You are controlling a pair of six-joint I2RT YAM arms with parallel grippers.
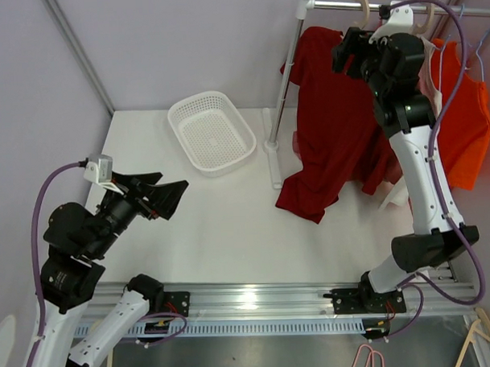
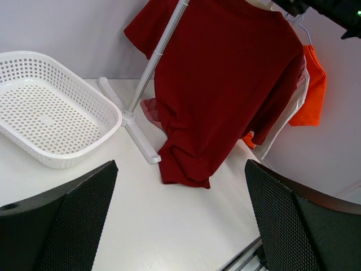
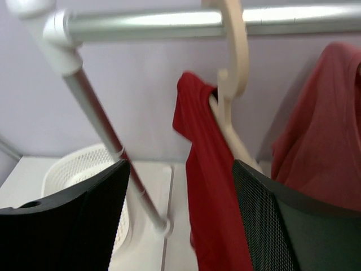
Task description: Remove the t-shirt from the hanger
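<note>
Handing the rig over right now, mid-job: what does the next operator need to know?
Left claw: open, high over the white table, holding nothing.
Right claw: open, raised facing the cream plastic hanger, gripping nothing.
Dark red t-shirt hangs on that hanger from the metal rail, hem bunched on the table.
Done: nothing off yet. Left: slip the shirt off the hanger.

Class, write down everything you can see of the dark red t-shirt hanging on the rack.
The dark red t-shirt is short-sleeved, of soft, plain cloth. It hangs from a cream hanger hooked over the metal rail. Its lower hem lies crumpled on the white table beside the rack's base. A paler red garment hangs next to it.
</note>
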